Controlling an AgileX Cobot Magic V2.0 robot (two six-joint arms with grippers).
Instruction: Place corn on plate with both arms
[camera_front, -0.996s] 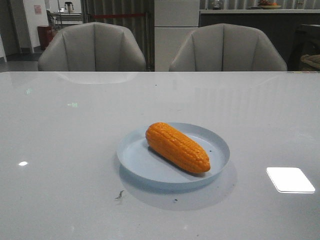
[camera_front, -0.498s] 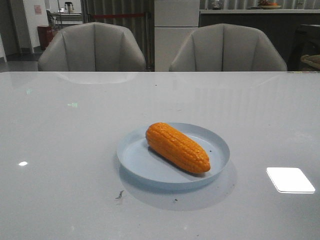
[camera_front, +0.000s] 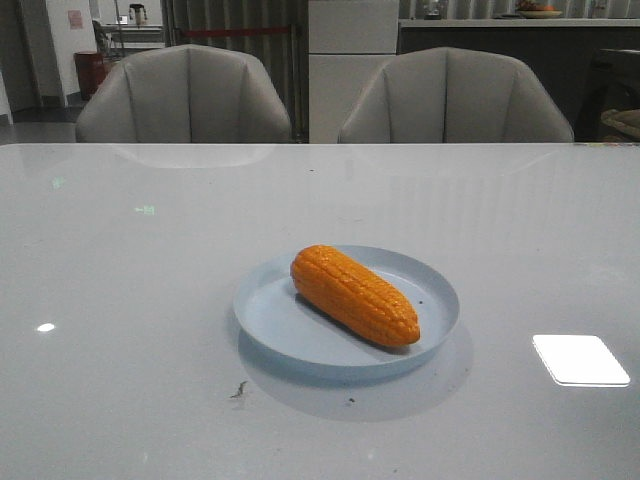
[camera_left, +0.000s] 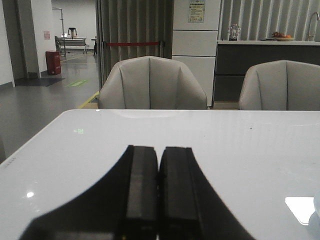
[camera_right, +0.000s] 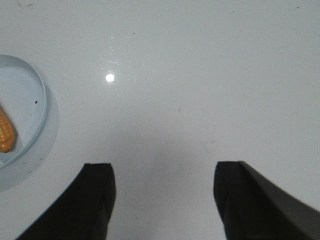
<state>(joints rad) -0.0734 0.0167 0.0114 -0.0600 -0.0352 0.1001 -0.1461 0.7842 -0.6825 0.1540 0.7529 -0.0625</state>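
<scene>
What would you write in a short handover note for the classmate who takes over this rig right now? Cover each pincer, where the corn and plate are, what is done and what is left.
Left pincer: shut, empty, above the white table, nothing near it.
Right pincer: open, empty, over bare table beside the plate.
Corn: lying diagonally inside the pale blue plate, which sits near the table's middle. Neither pincer touches it.
Done: the corn is on the plate.
Left: seemingly nothing on the placing itself; probably just bring both arms to rest.
</scene>
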